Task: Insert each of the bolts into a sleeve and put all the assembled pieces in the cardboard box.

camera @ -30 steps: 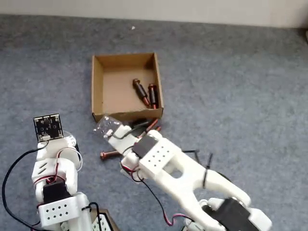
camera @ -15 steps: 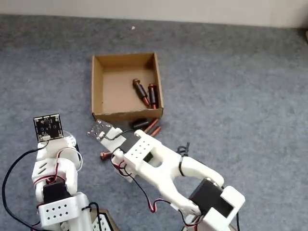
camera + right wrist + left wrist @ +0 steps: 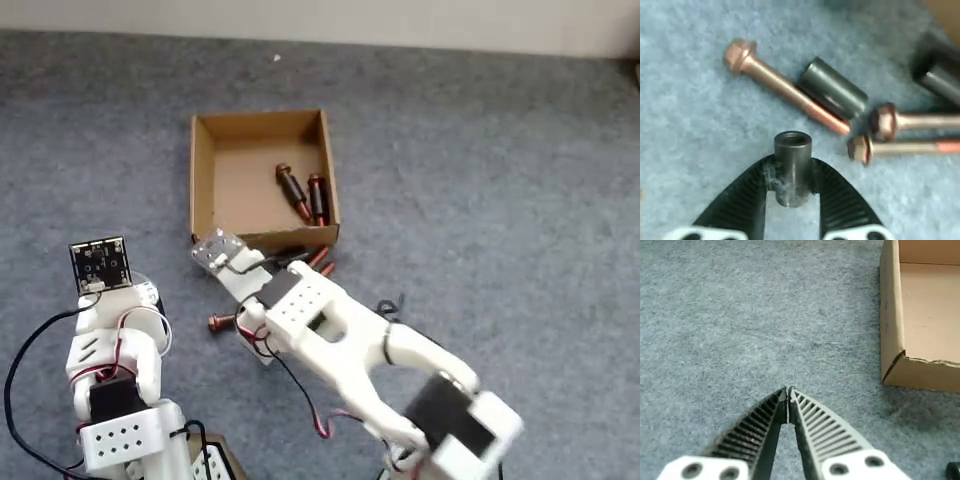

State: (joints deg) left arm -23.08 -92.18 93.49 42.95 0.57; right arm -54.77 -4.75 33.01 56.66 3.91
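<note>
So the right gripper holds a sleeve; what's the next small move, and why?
Probably lift the sleeve, clamped in the right gripper, slightly clear of the carpet. Its bore looks empty and loose bolts lie just ahead; the left gripper is shut on nothing, free to fetch one.

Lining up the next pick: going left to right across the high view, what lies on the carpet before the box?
Left arm → lone bolt → pair of bolts at the cardboard box's front corner. The right arm spans these, so it is left out.
</note>
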